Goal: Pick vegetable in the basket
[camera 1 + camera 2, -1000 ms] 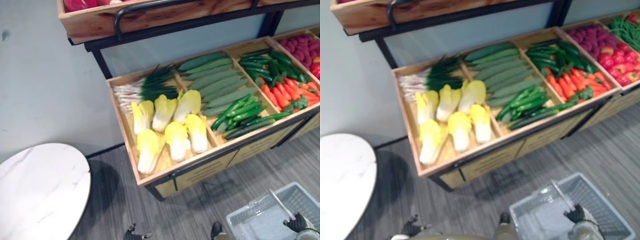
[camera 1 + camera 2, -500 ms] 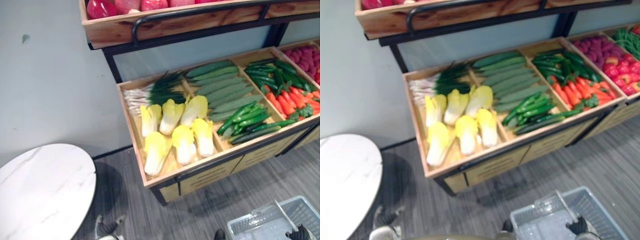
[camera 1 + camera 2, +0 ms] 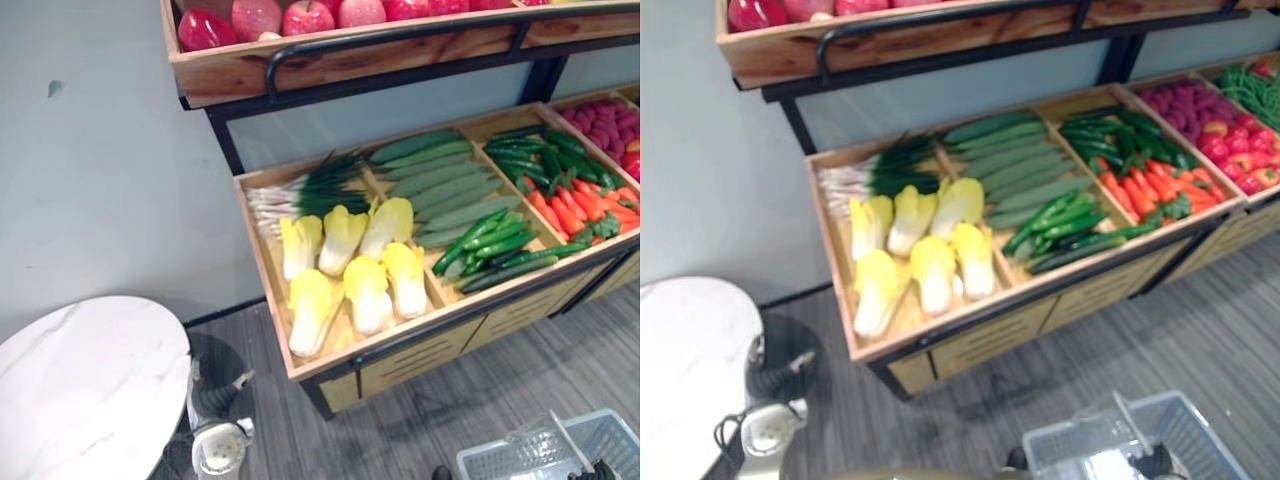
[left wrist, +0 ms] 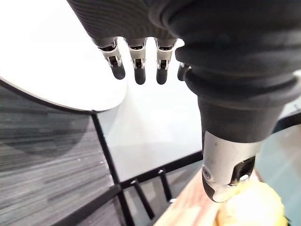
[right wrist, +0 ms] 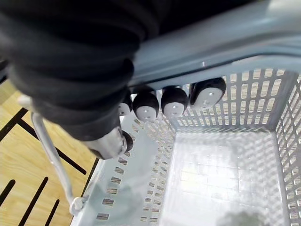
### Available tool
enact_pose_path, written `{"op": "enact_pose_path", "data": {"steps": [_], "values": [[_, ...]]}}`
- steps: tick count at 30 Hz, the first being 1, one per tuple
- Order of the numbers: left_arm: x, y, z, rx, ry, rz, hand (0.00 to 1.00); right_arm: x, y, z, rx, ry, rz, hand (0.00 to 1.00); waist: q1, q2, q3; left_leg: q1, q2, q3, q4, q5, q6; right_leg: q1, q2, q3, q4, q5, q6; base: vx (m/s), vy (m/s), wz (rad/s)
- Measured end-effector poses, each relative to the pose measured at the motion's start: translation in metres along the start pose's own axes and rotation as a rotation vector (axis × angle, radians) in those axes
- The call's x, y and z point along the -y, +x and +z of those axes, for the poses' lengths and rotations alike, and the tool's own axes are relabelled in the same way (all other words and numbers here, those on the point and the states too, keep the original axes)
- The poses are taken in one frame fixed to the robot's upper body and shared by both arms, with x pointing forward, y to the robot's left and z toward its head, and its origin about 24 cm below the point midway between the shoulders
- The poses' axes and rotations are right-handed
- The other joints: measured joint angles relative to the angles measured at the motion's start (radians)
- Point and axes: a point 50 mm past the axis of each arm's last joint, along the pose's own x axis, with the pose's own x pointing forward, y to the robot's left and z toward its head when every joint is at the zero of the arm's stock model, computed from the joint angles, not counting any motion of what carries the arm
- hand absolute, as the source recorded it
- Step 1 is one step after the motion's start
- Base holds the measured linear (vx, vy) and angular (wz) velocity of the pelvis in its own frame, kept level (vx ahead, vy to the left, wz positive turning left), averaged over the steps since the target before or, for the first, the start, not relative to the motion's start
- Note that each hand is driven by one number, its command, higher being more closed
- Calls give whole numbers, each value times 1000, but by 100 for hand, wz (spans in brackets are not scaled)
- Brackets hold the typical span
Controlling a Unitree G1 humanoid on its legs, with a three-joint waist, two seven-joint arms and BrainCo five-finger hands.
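The wooden crate (image 3: 262, 262) holds yellow cabbages (image 3: 345, 270), scallions (image 3: 300, 190), cucumbers (image 3: 440, 180) and green peppers (image 3: 490, 240). My left hand (image 3: 215, 400) hangs low in front of the crate's left end, beside the round table; in its wrist view the fingers (image 4: 136, 61) are straight and hold nothing, and one cabbage (image 4: 254, 207) shows past the thumb. My right hand (image 5: 146, 103) is curled round the handle (image 5: 211, 42) of a grey plastic basket (image 3: 500, 455) at the lower right. I see no vegetable in the basket.
A white round table (image 3: 90, 390) stands at the lower left, close to my left hand. Further right the crate holds carrots (image 3: 585, 200) and purple produce (image 3: 600, 110). An upper shelf with red apples (image 3: 300, 15) overhangs the crate. Grey floor lies before the stand.
My left hand has risen into view beside the round table. The camera has tilted up, so more of the apple shelf shows and the basket sits lower in the picture.
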Motion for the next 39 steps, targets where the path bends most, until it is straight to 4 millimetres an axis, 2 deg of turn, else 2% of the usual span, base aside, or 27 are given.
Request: {"op": "enact_pose_path", "data": {"steps": [7,11,15,20,32,36,39], "values": [[22,0,24,113,43,-81,0,0,2,14,57,-38,0,100,-4,1,0,4,0,21,20,-22,4,-3,0,23,0,0,0,1,8,-9],[27,0,28,132,44,-88,0,-2,3,20,76,-57,2,100,-8,1,0,15,-1,35,20,-28,2,-4,2,39,0,0,0,-5,3,-13],[29,0,29,138,82,-82,0,-2,4,26,95,-64,-9,100,-26,2,-1,16,-1,56,20,-34,1,-17,4,55,0,1,1,7,3,-12],[38,3,43,200,91,-85,0,-4,4,27,100,-76,-12,100,-30,2,-1,23,-2,66,20,-40,3,-19,5,72,0,1,1,15,2,-8],[50,-1,52,257,128,-111,0,-5,4,28,108,-84,-15,100,-34,2,0,35,-6,86,21,-53,1,-21,4,89,0,1,1,1,0,-4],[53,-2,49,250,142,-116,0,-4,5,32,120,-88,-33,100,-52,2,0,35,-6,89,21,-55,0,-23,4,92,0,1,1,-3,-4,-1],[59,-5,47,250,152,-146,0,-5,4,33,128,-97,-33,100,-51,2,1,34,-6,101,21,-57,0,-32,6,101,0,1,2,-9,-20,-10]]}}
